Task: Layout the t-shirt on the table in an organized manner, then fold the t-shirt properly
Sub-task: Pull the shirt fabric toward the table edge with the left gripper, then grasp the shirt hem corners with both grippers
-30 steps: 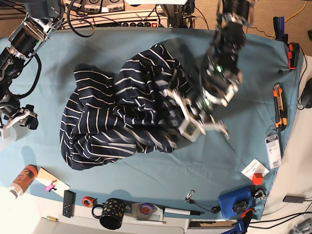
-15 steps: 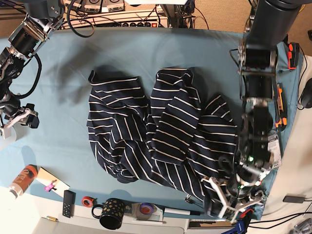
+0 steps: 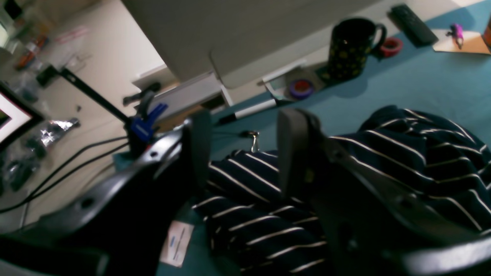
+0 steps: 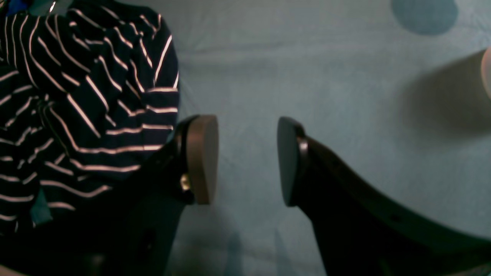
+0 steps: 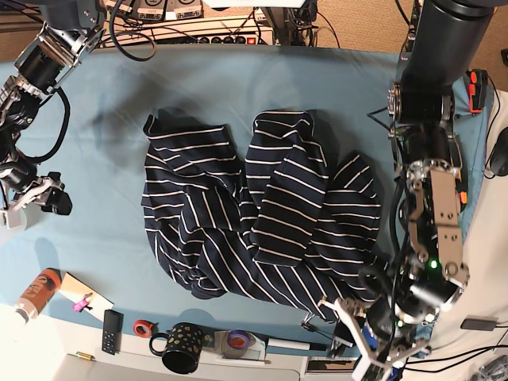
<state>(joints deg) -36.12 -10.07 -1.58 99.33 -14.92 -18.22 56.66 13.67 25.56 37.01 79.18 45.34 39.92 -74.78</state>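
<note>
The navy t-shirt (image 5: 262,214) with white stripes lies crumpled and folded over itself in the middle of the teal table (image 5: 103,103). Its lower right corner reaches the near edge. My left gripper (image 5: 349,329) hangs open over that corner. In the left wrist view, striped t-shirt cloth (image 3: 245,184) shows under the left gripper (image 3: 245,153), and nothing is pinched. My right gripper (image 5: 32,208) stands open at the table's left side, apart from the shirt. In the right wrist view the right gripper (image 4: 245,161) has only bare table (image 4: 326,76) between its fingers, with the t-shirt (image 4: 76,96) off to the left.
Along the near edge stand a black dotted mug (image 5: 181,347), a red tape roll (image 5: 143,327), a purple tape roll (image 5: 236,340), a remote (image 5: 112,331), a marker (image 5: 294,345) and a metal clip (image 5: 308,320). An orange bottle (image 5: 38,294) lies at the near left. Tools (image 5: 476,87) line the right edge.
My left gripper dragged the shirt from mid-table to the near right corner, spreading it wider, then opened and let go. The right arm has barely moved.
</note>
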